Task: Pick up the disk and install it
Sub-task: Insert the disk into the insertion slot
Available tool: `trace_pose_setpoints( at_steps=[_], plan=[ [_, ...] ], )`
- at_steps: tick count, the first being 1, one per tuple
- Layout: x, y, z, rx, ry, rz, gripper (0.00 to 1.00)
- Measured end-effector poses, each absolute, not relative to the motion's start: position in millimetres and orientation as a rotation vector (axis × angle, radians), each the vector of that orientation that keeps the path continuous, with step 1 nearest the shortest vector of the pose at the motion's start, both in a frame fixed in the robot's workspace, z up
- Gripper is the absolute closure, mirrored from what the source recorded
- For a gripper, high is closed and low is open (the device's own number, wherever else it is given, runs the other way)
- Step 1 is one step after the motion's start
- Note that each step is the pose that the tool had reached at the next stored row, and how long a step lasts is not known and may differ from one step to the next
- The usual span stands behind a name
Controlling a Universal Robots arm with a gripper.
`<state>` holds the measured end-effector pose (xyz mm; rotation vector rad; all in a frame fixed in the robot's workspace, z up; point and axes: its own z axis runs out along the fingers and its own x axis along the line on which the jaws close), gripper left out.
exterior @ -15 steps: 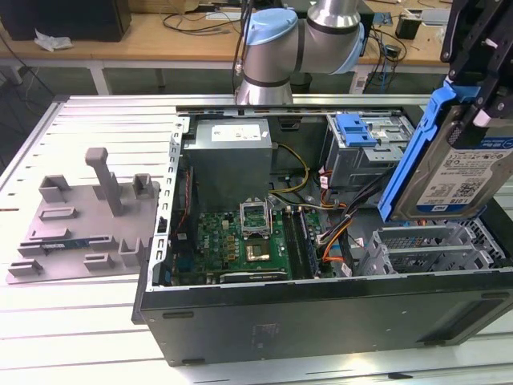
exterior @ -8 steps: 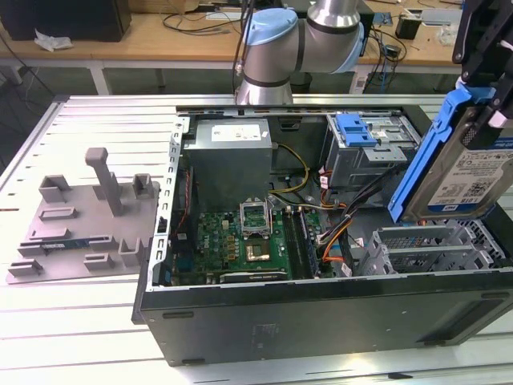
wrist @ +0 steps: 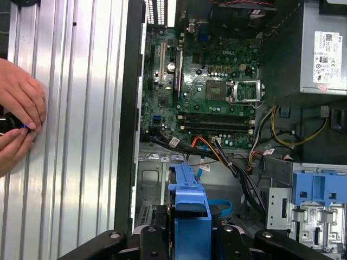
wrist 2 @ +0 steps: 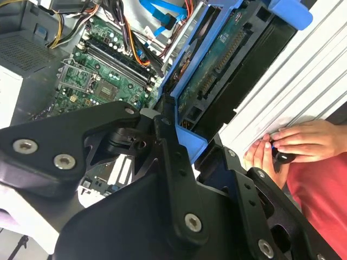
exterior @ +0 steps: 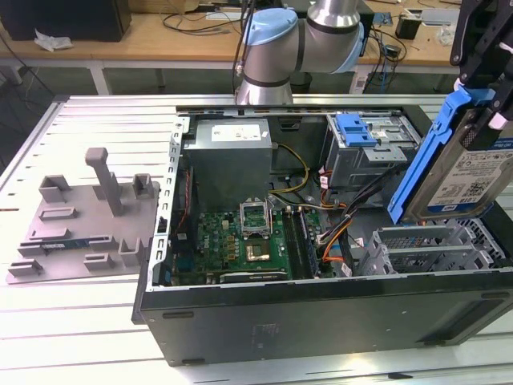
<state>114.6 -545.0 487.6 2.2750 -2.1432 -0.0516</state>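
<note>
I am watching the gripper (exterior: 483, 100) opening its fingers around the disk (exterior: 474, 172); the disk is hanging tilted over the open computer case (exterior: 321, 309), at 3 o'clock from the motherboard (exterior: 240, 241) in the exterior view.

Silver disk (exterior: 469, 172) at three o'clock in the exterior view — white-and-blue label (exterior: 489, 172), blue carrier frame (exterior: 429, 152). Green motherboard (exterior: 240, 241) inside a black case (exterior: 321, 317); grey fixture (exterior: 80, 216) at nine o'clock; silver ribbed table (exterior: 72, 337).
</note>
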Motion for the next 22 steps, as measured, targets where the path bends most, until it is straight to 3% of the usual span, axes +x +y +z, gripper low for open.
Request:
trace_pose_setpoints(
  at_steps=[22],
  plan=[
    [114.5,-543.0,483.3,2.232,-2.189,-0.052,0.63]
  ],
)
